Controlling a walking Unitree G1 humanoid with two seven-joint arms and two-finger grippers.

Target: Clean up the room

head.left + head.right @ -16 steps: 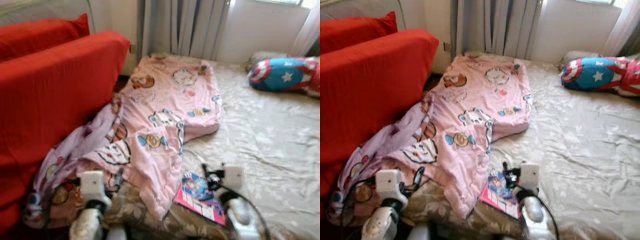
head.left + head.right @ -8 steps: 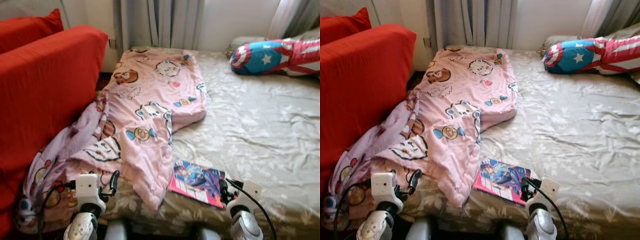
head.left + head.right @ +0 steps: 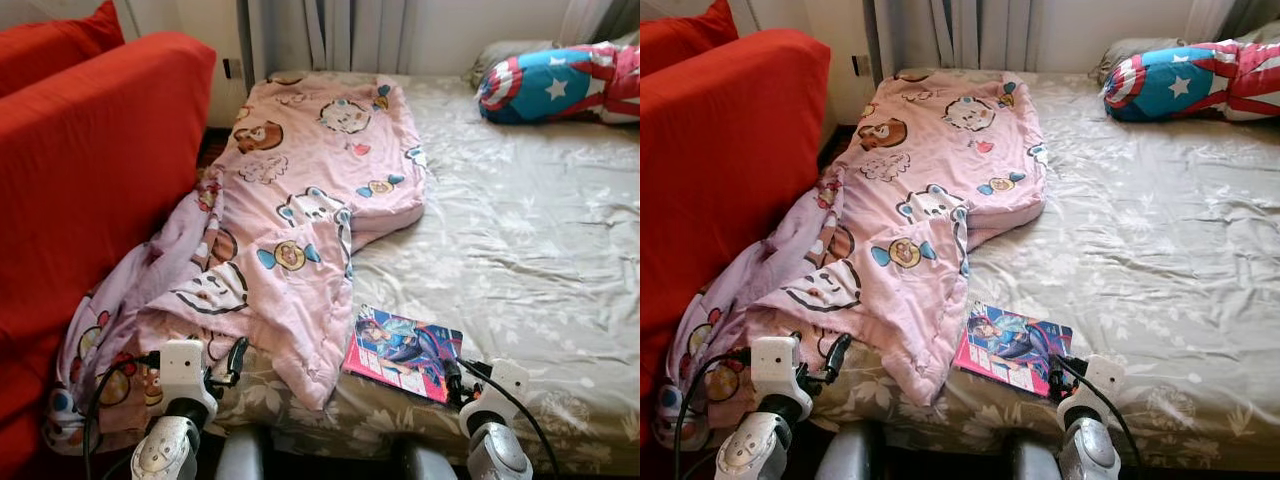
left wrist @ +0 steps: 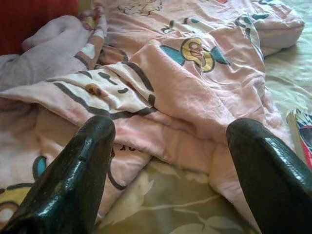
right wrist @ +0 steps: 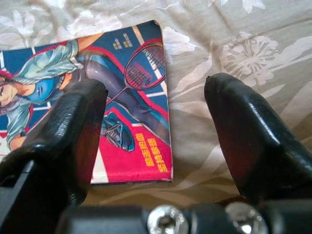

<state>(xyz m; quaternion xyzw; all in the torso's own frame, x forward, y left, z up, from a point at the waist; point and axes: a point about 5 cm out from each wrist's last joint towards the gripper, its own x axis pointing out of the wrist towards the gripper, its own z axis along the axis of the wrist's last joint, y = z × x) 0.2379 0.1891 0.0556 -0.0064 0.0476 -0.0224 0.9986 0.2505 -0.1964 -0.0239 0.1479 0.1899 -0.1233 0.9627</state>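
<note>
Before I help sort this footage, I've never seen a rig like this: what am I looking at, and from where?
It is a walking humanoid robot tidying a bedroom. Two pictures come from its head, looking down at a bed. The other two come from cameras on its wrists, looking along each hand's two black fingers. A pink cartoon-print quilt lies across the bed, spilling toward a red sofa. A comic book lies near the bed's edge, and a star-patterned pillow at the far end. The left hand is open facing the quilt; the right hand is open over the book. Neither holds anything.
</note>
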